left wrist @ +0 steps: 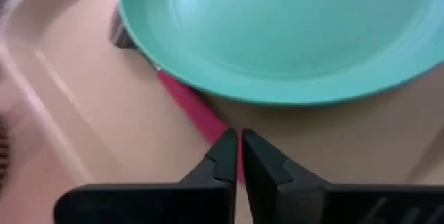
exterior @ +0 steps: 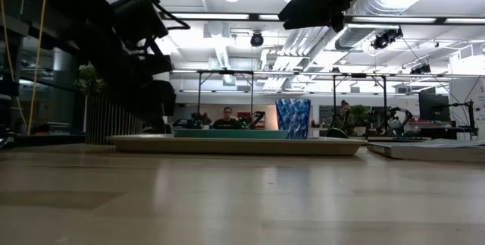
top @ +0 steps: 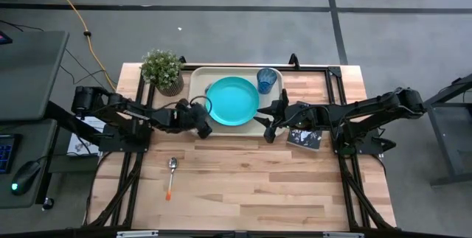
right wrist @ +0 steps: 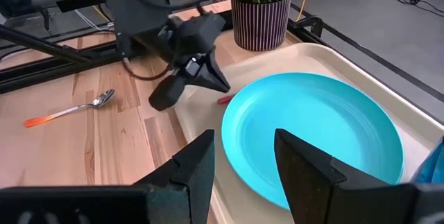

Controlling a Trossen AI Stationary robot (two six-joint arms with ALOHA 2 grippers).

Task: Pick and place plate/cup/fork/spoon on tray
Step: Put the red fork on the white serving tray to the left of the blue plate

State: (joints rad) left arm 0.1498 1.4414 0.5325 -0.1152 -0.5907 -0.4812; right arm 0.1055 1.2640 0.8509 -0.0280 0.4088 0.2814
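Observation:
The turquoise plate lies in the beige tray, and the blue cup stands in the tray's far right corner. The fork, red-pink handled, lies on the tray floor with its tine end tucked under the plate's left rim. My left gripper is over the tray's near left part, shut on nothing. My right gripper hangs open above the tray's near right side, holding nothing. The orange-handled spoon lies on the bare table nearer the front. My left gripper holds its two closed, empty fingertips over the free end of the fork's red-pink handle, coming slantwise down from the table's left. The fork lies low on the tray floor, its other end under the plate's rim.
A potted plant stands just beyond the tray's far left corner. A dark book lies right of the tray under my right arm. Bare wood spreads across the table's near half around the spoon.

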